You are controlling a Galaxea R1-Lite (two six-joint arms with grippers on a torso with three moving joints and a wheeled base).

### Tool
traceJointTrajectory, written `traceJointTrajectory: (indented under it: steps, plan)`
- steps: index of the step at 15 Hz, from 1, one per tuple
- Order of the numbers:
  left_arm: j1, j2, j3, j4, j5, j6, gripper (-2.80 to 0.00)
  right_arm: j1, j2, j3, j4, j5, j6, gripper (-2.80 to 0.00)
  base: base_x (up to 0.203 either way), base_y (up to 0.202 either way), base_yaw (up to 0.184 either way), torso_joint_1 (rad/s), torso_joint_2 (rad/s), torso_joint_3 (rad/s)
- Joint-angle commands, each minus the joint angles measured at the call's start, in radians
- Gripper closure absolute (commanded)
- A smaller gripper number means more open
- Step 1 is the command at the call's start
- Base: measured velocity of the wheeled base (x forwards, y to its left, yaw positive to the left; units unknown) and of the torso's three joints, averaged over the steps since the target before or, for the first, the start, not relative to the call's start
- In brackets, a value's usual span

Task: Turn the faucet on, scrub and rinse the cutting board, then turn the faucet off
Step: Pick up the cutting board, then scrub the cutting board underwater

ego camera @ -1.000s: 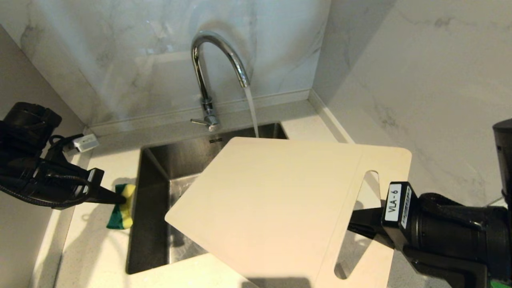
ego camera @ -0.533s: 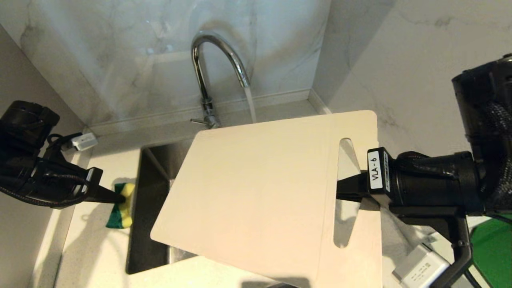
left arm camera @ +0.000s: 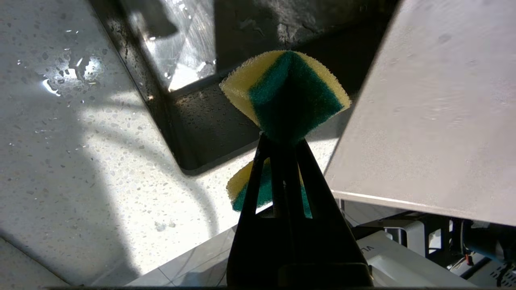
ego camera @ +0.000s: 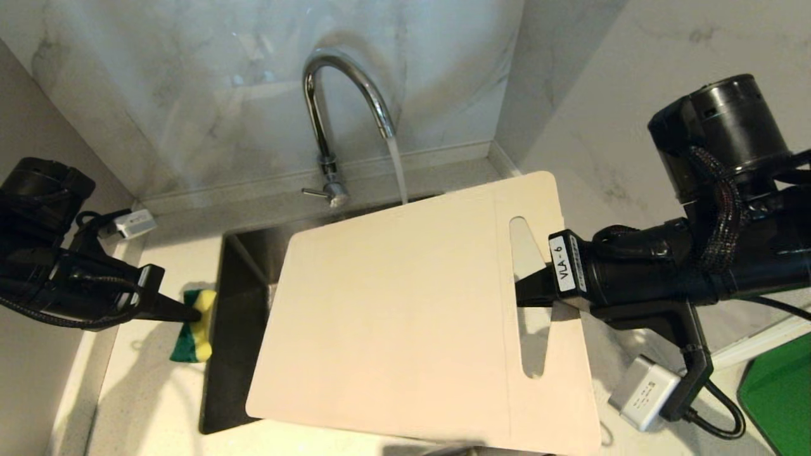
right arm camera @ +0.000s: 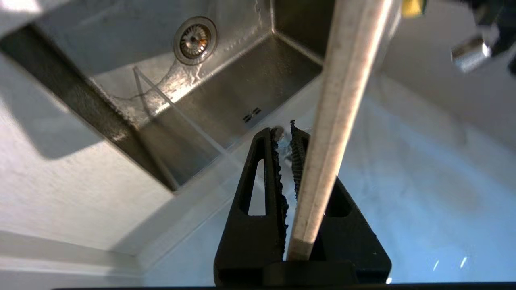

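Cutting board (ego camera: 405, 316) clamped at its slot end in my right gripper (ego camera: 529, 294); my left gripper (ego camera: 190, 311) pinches the sponge (ego camera: 195, 326). I should tilt it under the faucet (ego camera: 336, 114) stream, grip firm.

Both arms raised, left fingers (ego camera: 184, 311) pinched, right fingers (ego camera: 526, 292) clamped.
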Motion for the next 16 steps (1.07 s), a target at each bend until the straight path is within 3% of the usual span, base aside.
traceJointTrajectory:
  steps: [1,8,16]
  plan:
    - [-0.001,-0.001,-0.001,0.003,-0.002,-0.001,0.0,-0.006,0.08,-0.095,0.072,-0.001,-0.045,0.0,0.0,0.0,0.0,0.0,0.0,0.0]
    - [-0.004,-0.009,-0.001,0.003,-0.016,-0.003,0.0,-0.049,0.248,-0.305,0.135,-0.004,-0.048,0.0,0.0,0.0,0.0,0.0,0.0,0.0]
    - [-0.002,-0.012,-0.001,0.003,-0.025,-0.008,0.0,-0.095,0.365,-0.395,0.131,0.011,-0.048,0.0,0.0,0.0,0.0,0.0,0.0,0.0]
